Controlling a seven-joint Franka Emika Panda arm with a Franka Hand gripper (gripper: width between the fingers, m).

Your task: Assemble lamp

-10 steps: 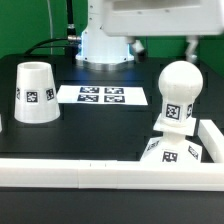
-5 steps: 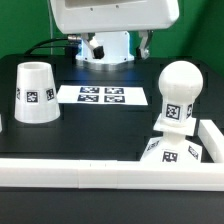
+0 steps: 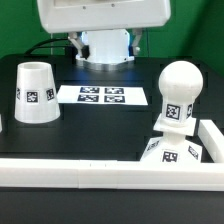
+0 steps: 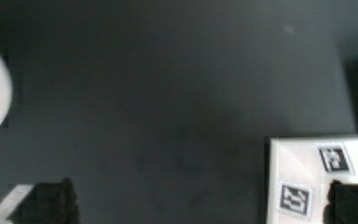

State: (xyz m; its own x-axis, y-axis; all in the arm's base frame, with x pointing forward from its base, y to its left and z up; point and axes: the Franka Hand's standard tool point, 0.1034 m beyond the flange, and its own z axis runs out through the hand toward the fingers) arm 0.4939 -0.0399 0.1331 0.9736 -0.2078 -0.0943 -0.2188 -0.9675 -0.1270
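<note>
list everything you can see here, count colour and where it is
shade: 1, white cone with a black-and-white tag, standing on the table at the exterior view's left
bulb: 1, white round bulb on a stem with a tag, upright on the base at the exterior view's right
base: 1, white, tagged, under the bulb, in the corner of the rail
marker board: 1, flat white sheet with four tags, lying on the table between shade and bulb
rail: 1, long white, along the table's near edge and up the right side
table: 1, black
arm: 1, white, high at the back; its fingers are open
</note>
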